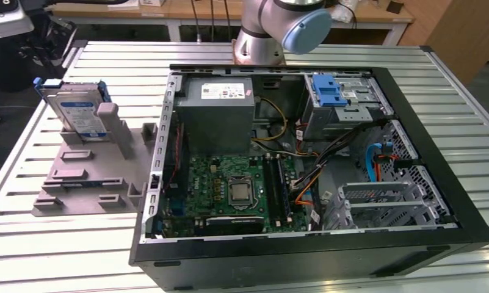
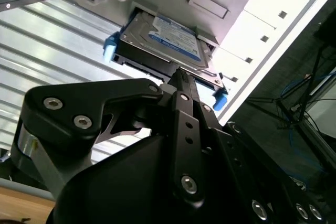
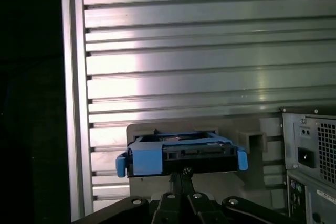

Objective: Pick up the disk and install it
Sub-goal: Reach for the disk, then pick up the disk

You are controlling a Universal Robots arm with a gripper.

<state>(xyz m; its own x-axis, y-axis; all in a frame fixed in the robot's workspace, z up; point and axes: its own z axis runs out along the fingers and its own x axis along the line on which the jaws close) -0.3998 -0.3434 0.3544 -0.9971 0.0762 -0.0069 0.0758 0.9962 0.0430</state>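
Presently you have the open computer case [image 1: 309, 259] lying on the slatted table [image 1: 65, 256]. Its power supply [image 1: 215, 116] and motherboard [image 1: 236, 189] are exposed, and a blue latch [image 1: 329, 94] sits on the drive cage [image 1: 350, 116]. Note the grey fixture [image 1: 81, 183] just beside the case, on the exterior view's left. The disk [image 1: 75, 113] stands upright in it, apart from the case, with a grey post [image 1: 107, 119] against its labelled face. In the first wrist view the gripper [image 3: 184, 172] points at the disk's blue-framed edge, which shows whole beyond the tips. Both wrist views show you the fingers [image 2: 181, 98] drawn together with nothing between them. The tips overlap the disk's near edge, but you cannot tell whether they touch it.
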